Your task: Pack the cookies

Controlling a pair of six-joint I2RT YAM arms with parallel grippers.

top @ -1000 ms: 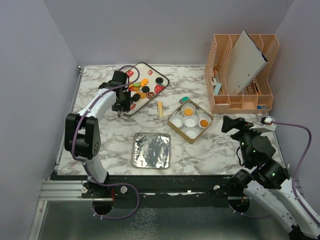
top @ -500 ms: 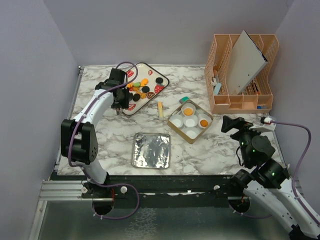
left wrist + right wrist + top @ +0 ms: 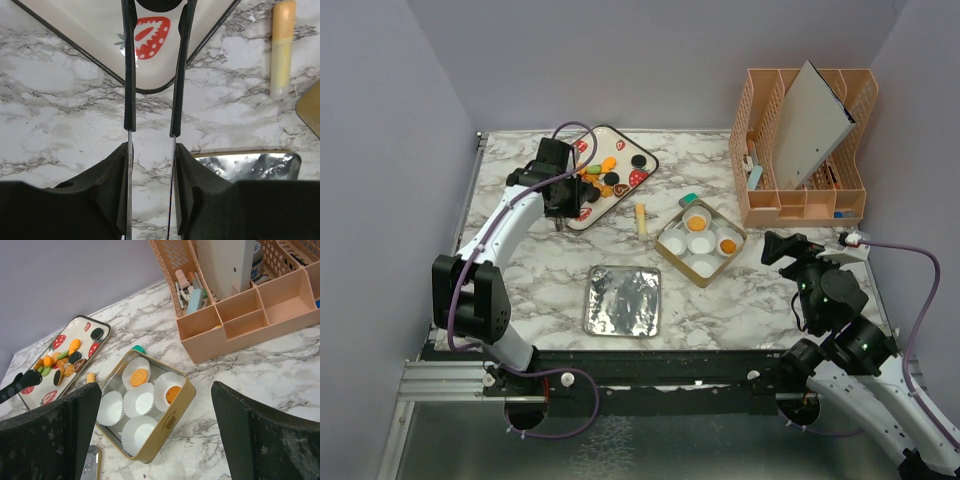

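Left end effector (image 3: 159, 6): pinching one black cookie (image 3: 160, 3) above the tray (image 3: 100, 30) corner. Right end effector (image 3: 782, 246): spread, idle. Lift straight up, then carry it level to an empty paper cup (image 3: 138, 401) in the tin (image 3: 170, 436).

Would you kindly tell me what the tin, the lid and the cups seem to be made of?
Tin: probably metal, glossy gold; its walls shine. Lid: likely metal too, bare silver, mirror-like with smeared reflections. Cups: thin white paper, judging by their pleated walls.
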